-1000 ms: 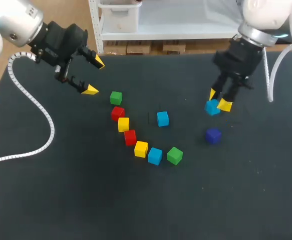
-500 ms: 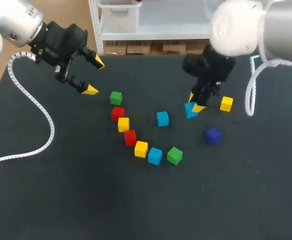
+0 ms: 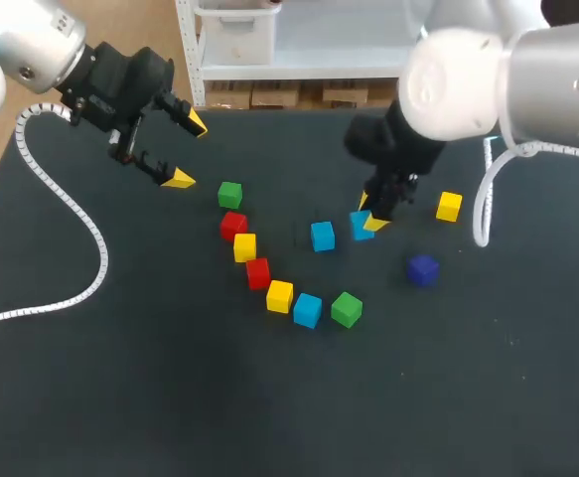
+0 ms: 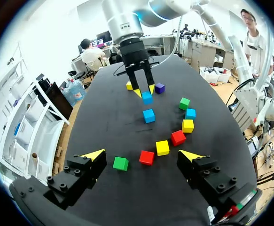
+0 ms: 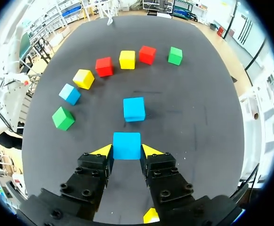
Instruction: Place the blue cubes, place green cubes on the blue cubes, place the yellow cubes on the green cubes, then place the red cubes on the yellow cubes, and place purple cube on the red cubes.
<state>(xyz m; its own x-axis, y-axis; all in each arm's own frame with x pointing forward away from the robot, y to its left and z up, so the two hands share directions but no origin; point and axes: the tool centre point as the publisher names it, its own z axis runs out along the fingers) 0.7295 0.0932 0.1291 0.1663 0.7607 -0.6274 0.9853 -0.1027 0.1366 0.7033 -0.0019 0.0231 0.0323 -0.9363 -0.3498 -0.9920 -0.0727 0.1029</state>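
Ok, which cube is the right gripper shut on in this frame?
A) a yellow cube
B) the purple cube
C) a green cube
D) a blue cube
D: in the right wrist view, both yellow-tipped fingers of the right gripper press the sides of a blue cube held between them.

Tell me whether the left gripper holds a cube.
No, the left gripper is open, with no cube touching its fingers.
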